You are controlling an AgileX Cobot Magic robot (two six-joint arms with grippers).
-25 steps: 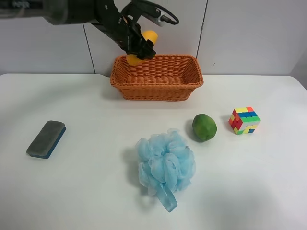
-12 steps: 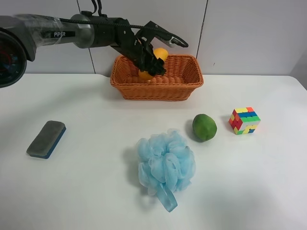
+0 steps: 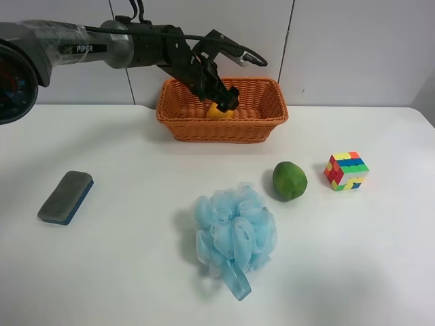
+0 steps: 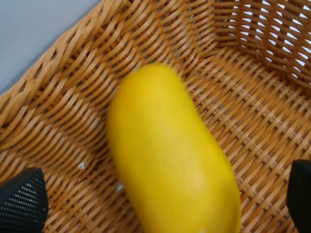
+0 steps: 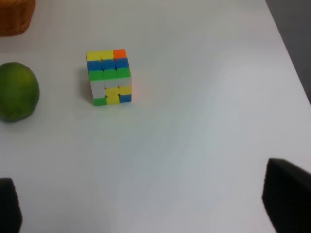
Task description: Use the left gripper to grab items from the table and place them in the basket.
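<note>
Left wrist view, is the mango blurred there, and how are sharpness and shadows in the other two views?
Left wrist view: the mango has smeared, soft edges, while the weave of the basket around it is crisp. Right wrist view: the puzzle cube is fairly sharp, with no glare. Exterior high view: even light, everything in focus, only a soft shadow beside the bath pouf.

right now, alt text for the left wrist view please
A slightly blurred yellow mango lies on the woven floor of the basket. The open left gripper has a black fingertip either side, neither touching it.
</note>
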